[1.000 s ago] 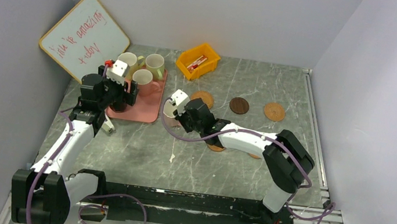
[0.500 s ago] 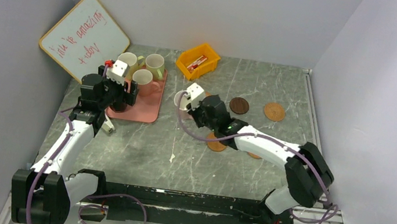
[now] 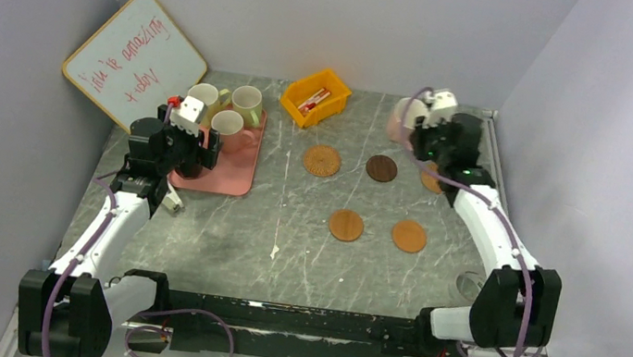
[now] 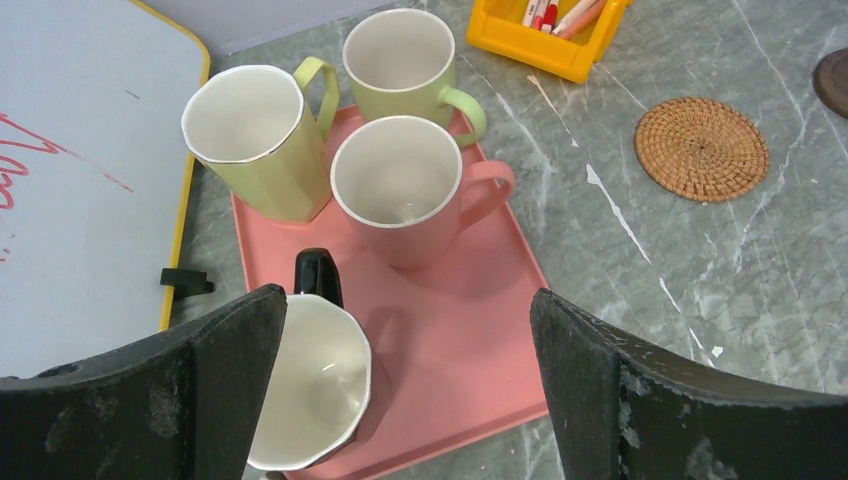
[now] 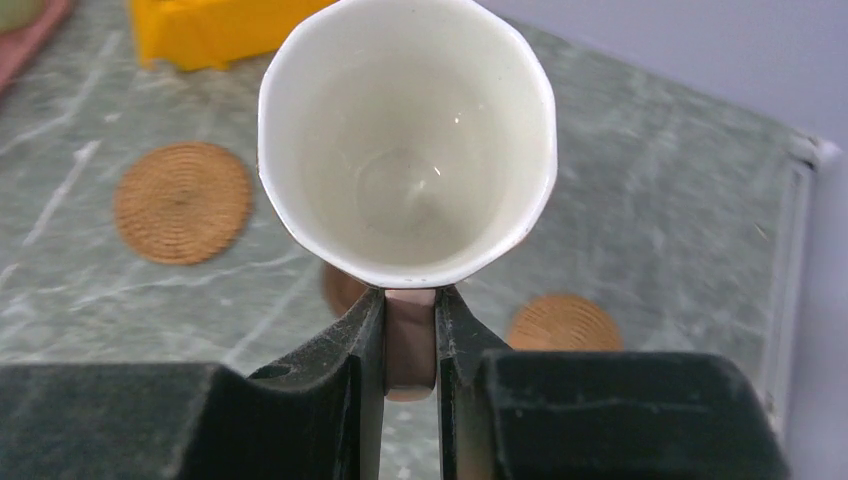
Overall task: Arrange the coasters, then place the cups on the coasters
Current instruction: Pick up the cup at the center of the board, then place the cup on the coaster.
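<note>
Pale pink ceramic mug [image 5: 405, 140] carried by its handle alone, up in the air over the far-right of the grey marble-look table [image 3: 241, 224] – tilt/slip risk.
Right gripper [image 5: 410, 340] is clamped on the handle w/ narrow pads. The mug hangs off to one side, so it may swing or rotate in the grip, land rim-low & tip. Plain orange-brown round coaster [image 5: 563, 322] lies below-right, and the dark brown round coaster [image 5: 345, 285] is half hidden under the mug: easy to set down off-centre or nudge a thin disc. Left gripper [image 4: 405, 330] is spread wide, holding nothing, above the pink rectangular tray [image 4: 470, 330], w/ the black mug [image 4: 305, 395] near one jaw – could clip it.
</note>
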`<action>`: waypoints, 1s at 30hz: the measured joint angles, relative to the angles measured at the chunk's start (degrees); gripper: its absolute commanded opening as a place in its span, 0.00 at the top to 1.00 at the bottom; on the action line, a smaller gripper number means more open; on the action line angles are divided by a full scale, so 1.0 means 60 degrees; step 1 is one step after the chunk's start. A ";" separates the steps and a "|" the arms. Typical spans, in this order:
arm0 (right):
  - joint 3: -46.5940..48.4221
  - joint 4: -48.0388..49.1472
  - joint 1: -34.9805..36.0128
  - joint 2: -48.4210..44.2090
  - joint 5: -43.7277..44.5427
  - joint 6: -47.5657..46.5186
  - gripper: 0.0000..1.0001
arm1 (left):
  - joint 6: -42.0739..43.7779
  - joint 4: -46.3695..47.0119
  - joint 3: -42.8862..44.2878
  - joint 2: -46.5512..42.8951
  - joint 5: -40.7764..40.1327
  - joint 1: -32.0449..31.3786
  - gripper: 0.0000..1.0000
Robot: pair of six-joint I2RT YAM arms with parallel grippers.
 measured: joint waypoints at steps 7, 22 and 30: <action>0.0047 -0.0335 -0.3235 0.0240 -0.1410 -0.0109 1.00 | -0.0004 0.0000 -0.0004 0.0000 0.0007 0.0000 0.03; -0.0295 0.0004 -0.4885 0.1071 -0.1902 -0.0430 1.00 | -0.0007 0.0007 -0.0015 0.0000 0.0007 0.0000 0.03; -0.1035 0.0193 -0.4863 0.1060 -0.1945 -0.0426 1.00 | -0.0007 0.0011 -0.0015 0.0000 0.0007 0.0000 0.03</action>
